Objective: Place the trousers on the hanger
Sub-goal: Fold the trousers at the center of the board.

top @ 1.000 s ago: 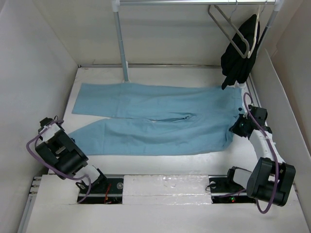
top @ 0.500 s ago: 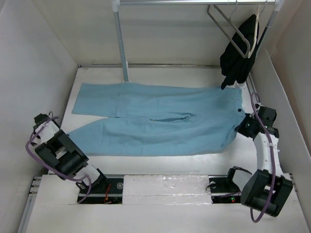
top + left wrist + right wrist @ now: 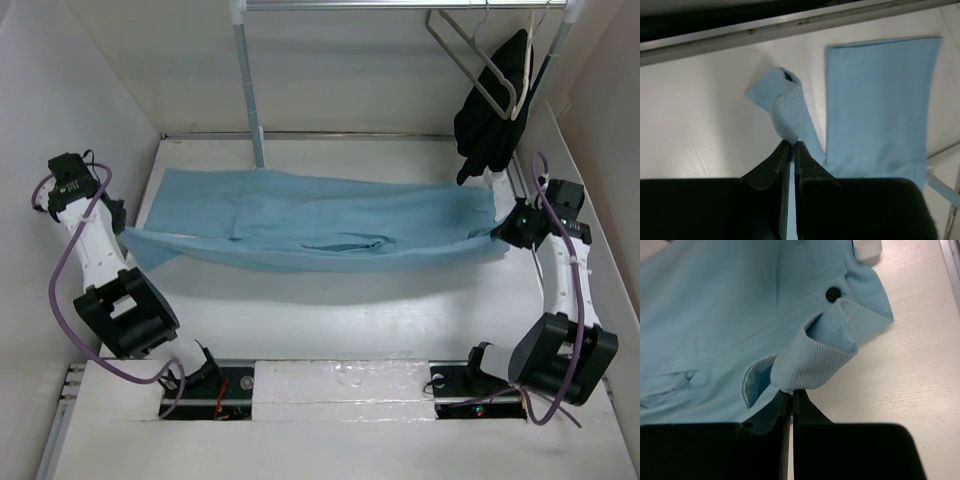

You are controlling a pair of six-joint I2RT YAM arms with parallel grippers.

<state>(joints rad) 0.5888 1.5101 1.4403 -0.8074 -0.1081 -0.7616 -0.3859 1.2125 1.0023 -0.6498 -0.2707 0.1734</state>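
The trousers (image 3: pixel 320 225) are thin, soft, matt light blue cloth. A fine ribbed weave shows where folds sit pinched in the smooth, matt black fingers of the left gripper (image 3: pixel 791 145) and the right gripper (image 3: pixel 791 394), and a small dark, slightly shiny button (image 3: pixel 833 293) lies at 12 o'clock in the right wrist view. The table (image 3: pixel 330 310) is white with a faint wood-like grain and a dull sheen; at 1 o'clock in the top view a matt black cloth garment (image 3: pixel 492 115) hangs by the smooth thin grey hanger (image 3: pixel 468 66), and the pole (image 3: pixel 250 90) at 11 o'clock is satin metal.
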